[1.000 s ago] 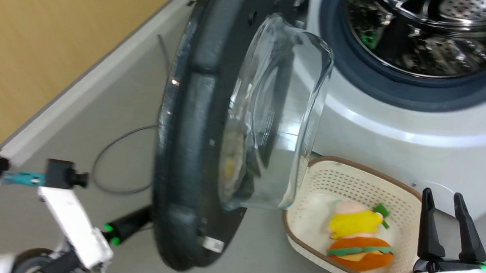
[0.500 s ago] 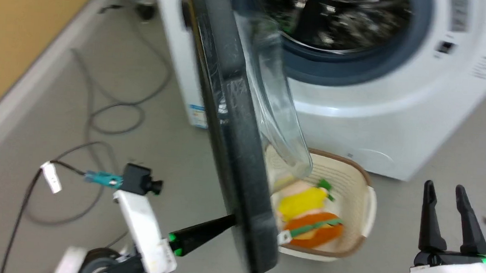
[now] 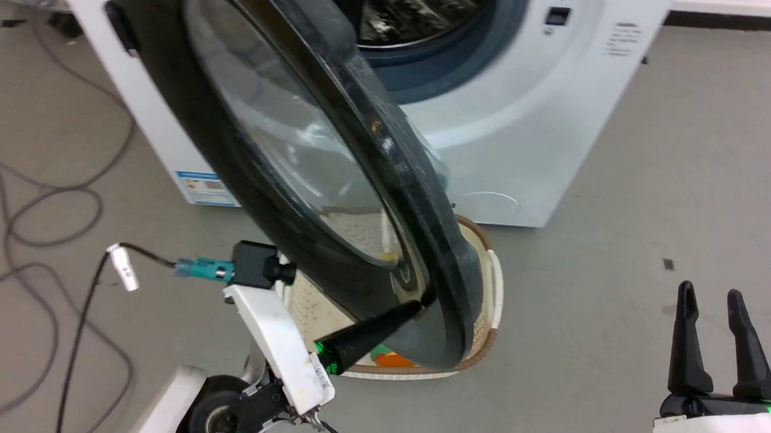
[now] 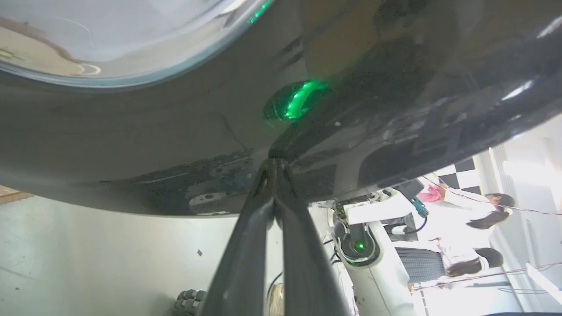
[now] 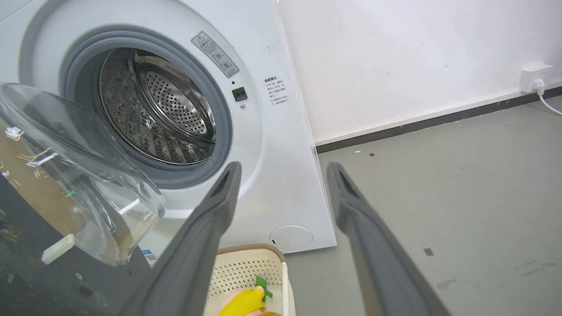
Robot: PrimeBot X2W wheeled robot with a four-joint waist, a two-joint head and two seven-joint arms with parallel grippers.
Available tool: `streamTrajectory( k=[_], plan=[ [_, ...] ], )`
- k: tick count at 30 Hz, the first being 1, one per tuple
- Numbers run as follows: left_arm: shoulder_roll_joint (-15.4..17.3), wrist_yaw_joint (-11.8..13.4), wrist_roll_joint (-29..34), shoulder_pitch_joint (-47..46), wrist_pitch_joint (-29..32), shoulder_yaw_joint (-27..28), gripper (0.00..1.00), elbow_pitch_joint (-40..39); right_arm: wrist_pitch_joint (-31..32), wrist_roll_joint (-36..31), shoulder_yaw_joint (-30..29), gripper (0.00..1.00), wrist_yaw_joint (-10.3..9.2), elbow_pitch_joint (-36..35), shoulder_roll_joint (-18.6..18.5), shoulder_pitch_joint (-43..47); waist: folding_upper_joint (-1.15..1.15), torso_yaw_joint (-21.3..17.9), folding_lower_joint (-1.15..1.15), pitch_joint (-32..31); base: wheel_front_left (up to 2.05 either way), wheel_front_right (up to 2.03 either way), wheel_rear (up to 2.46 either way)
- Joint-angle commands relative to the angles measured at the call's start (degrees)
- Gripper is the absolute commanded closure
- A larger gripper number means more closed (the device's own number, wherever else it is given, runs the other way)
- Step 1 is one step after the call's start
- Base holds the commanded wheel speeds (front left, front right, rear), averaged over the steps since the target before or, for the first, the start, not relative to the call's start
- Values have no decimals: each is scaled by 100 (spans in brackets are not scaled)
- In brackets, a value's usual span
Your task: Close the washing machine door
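The washing machine door (image 3: 283, 143) is only part of the way shut. It hangs out at a slant from the white washing machine (image 3: 531, 132). The shiny drum (image 5: 167, 114) shows behind it, so a big gap is left. The left gripper (image 3: 413, 306) has its two dark fingers (image 4: 254, 219) pressed together with nothing between them. Their tips touch the black rim low on the outer side of the door. The right gripper (image 3: 711, 293) is well apart from the door, over the floor (image 3: 624, 258), spread wide and holding nothing. A cream basket (image 3: 494, 283) sits under the door. I think the door must swing in the rest of the way until it lies flat on the front.
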Motion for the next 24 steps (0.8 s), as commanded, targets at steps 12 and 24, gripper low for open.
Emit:
streamTrajectory(
  k=[12, 24],
  plan=[
    [980, -27, 2143, -54, -3221, -663, 100, 345, -25, -35, -136, 0, 5, -68, 10, 14, 0, 156, 0, -230, 0, 0, 0],
    [492, 2173, 5532, 45, -4618, 425, 100, 625, -25, -617, -66, 0, 5, -487, 10, 30, 0, 216, 0, -514, 0, 0, 0]
  ],
)
